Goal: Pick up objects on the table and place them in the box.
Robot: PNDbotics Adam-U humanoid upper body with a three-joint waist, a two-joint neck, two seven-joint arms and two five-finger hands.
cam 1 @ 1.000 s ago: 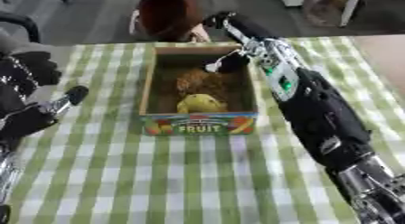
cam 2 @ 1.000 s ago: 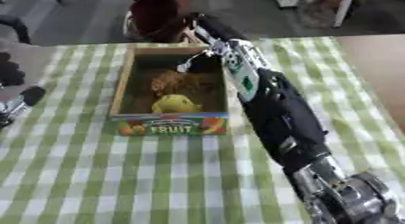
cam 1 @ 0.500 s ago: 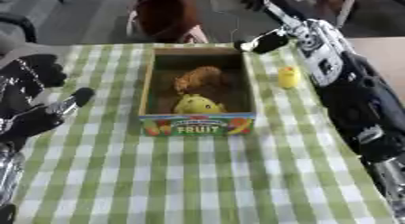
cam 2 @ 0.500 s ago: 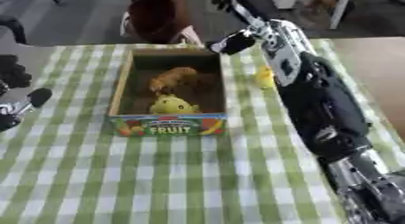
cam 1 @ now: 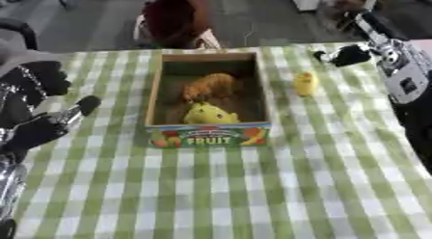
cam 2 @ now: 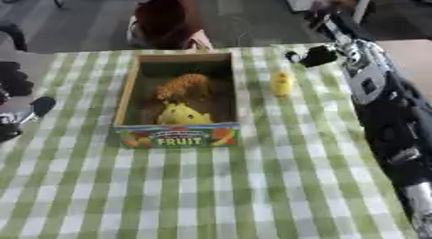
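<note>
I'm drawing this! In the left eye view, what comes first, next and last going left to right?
Left hand → box → small yellow thing → right hand.

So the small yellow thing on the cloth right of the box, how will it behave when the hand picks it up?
The small yellow thing looks rounded and taller than wide, so a sideways nudge may tip or roll it. Being small beside the box, it is probably light. It lies on the checked cloth, which may slow any rolling. Its material cannot be told.
</note>
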